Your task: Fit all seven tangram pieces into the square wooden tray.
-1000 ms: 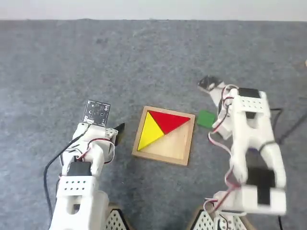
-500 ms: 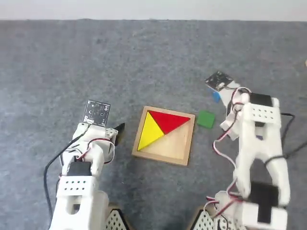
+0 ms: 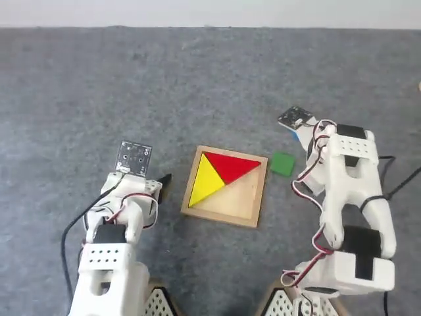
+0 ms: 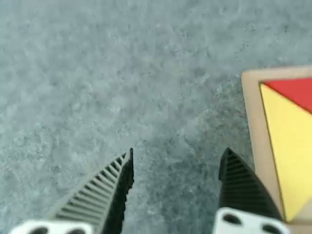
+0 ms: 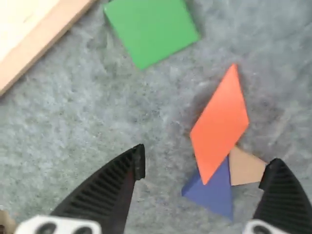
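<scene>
On the high view, the left gripper [image 4: 178, 153] sits low over the grey desk [image 3: 99, 85] at 9 o'clock from the tray [image 3: 241, 199], just beside its rim. Its jaws are spread with nothing between them. It seems parked there to leave the tray clear for the other arm.

The square wooden tray lies between the two arms, turned slightly askew. The yellow triangle [image 3: 205, 182] fills its 9 o'clock side and the red triangle [image 3: 231, 166] its 12 o'clock side. Their short edges meet along a diagonal, so the bare wood from 3 to 6 o'clock is one open corner for the smaller pieces. Two of seven are seated, so the task is early.

The green square [image 5: 150, 29] rests flat on the desk at about 2 o'clock from the tray, just off its edge. Further out that way, the right gripper [image 5: 207, 161] hangs with its jaws wide and empty. They straddle a cluster: the orange parallelogram [image 5: 220, 124] overlapping the blue triangle [image 5: 212, 192] and the tan triangle [image 5: 246, 168]. The wide spread likely suits picking the orange piece, which lies on top and should be lifted first.
</scene>
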Controlling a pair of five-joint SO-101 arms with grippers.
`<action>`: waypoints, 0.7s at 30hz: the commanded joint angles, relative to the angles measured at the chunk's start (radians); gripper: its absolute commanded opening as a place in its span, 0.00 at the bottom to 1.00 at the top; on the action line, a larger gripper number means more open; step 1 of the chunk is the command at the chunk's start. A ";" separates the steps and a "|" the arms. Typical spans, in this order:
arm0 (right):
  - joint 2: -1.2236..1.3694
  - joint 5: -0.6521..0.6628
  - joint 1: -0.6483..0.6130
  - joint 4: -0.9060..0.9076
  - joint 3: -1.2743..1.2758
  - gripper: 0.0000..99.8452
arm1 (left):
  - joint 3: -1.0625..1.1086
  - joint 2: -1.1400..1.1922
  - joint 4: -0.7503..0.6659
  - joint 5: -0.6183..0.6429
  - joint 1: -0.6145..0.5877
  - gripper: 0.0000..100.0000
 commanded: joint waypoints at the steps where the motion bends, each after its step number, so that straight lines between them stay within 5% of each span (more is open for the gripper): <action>1: 0.007 -0.005 -0.004 -0.082 -0.057 0.38 | -0.001 -0.021 -0.026 -0.008 -0.005 0.28; 7: 0.102 0.055 -0.059 -0.113 -0.081 0.38 | 0.019 -0.021 -0.028 -0.009 -0.005 0.28; 21: 0.302 0.055 0.044 -0.081 -0.344 0.38 | 0.051 -0.021 -0.094 -0.009 0.002 0.28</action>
